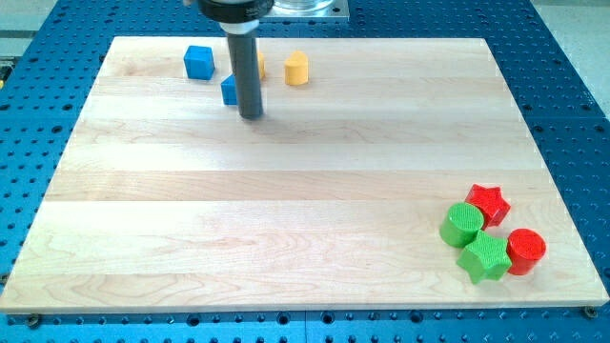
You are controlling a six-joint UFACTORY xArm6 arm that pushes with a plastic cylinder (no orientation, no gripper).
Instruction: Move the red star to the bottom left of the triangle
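Observation:
The red star [488, 203] lies near the view's bottom right, touching a green cylinder [462, 225]. A blue block [229, 90], perhaps the triangle, sits at the view's top left, mostly hidden behind the rod. My tip [251, 116] rests on the board just right of and below that blue block, far from the red star.
A blue cube [198, 62] lies at the top left. A yellow block [297, 69] stands right of the rod; another yellow block [260, 65] peeks from behind it. A green star [485, 257] and a red cylinder [525, 252] lie below the red star. The wooden board [286, 210] ends near them.

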